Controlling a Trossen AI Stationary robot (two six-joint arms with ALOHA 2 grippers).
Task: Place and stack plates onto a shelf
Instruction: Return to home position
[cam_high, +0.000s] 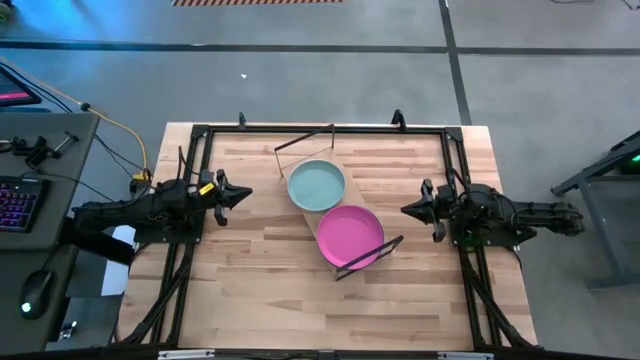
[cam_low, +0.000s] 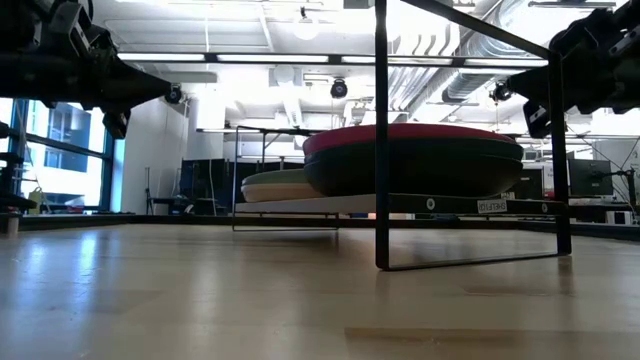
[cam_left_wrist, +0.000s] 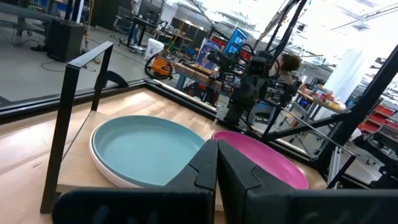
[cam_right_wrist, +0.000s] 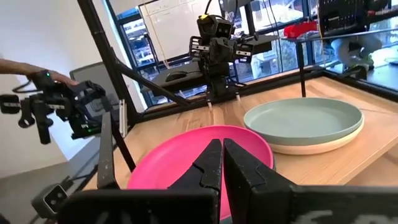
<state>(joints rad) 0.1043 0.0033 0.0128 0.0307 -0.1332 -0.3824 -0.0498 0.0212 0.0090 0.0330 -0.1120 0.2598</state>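
Apparently near done: on the shelf (cam_left_wrist: 74, 177) at bench (cam_high: 250, 290) centre, the sage-green plate (cam_high: 316, 186) tops the cream plate (cam_right_wrist: 323, 144). The pink plate (cam_high: 350, 236), at its 5 o'clock, tops the dark plate (cam_low: 420, 170). Left claw (cam_high: 246, 194) sits at 9 o'clock, right claw (cam_high: 405, 209) at 3 o'clock. Both are pressed together and hold nothing. Judged remaining: parking the arms.

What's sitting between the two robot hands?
The shelf, with the sage-green plate and pink plate on it, lies between the left gripper and right gripper; the high view shows it.
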